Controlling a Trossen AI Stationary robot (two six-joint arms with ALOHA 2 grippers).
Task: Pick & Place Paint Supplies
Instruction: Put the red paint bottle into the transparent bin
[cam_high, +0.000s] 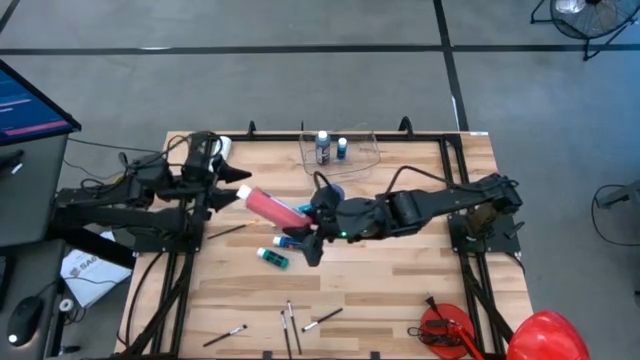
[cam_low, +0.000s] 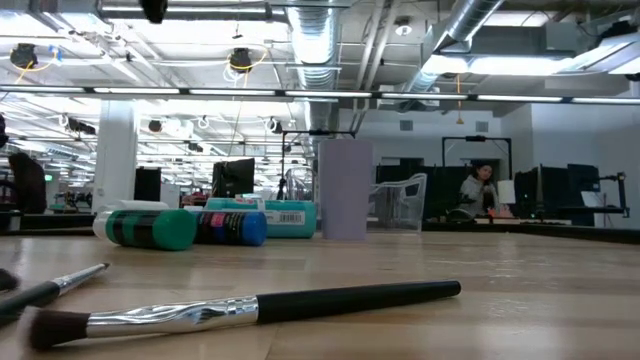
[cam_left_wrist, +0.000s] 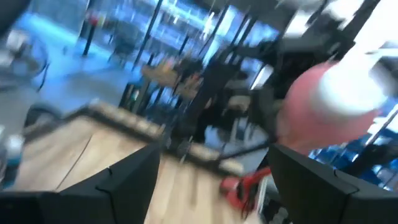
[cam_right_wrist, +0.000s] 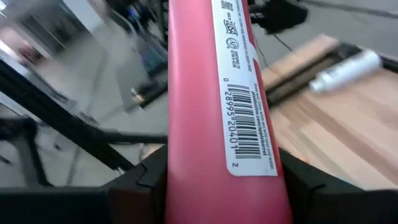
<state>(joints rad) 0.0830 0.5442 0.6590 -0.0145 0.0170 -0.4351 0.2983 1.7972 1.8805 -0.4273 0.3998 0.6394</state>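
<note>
A red paint tube (cam_high: 272, 206) with a white cap (cam_high: 245, 192) hangs over the table's middle, and my right gripper (cam_high: 308, 225) is shut on it. My left gripper (cam_high: 226, 193) stands open just left of the cap. In the left wrist view the cap (cam_left_wrist: 339, 93) lies beyond the fingers and off to one side, not between them. A teal bottle (cam_high: 272, 258) and a blue bottle (cam_high: 287, 240) lie on the wood below the tube. Several thin brushes (cam_high: 290, 320) lie near the front edge. My right gripper pinches the red tube's body (cam_right_wrist: 186, 168) between its two fingers, at the end away from the cap. The fingers reach in from the table's right, slanting a little downward, and lie along the tube. The tube sticks out past them toward the table's left, clear of the table.
A clear tub (cam_high: 365, 150) at the far edge holds two small bottles (cam_high: 322, 148). A blue-purple cup (cam_low: 345, 190) stands behind the right arm. A white tube (cam_right_wrist: 345, 68) lies at the far left, and red gear (cam_high: 445, 330) at the near right corner.
</note>
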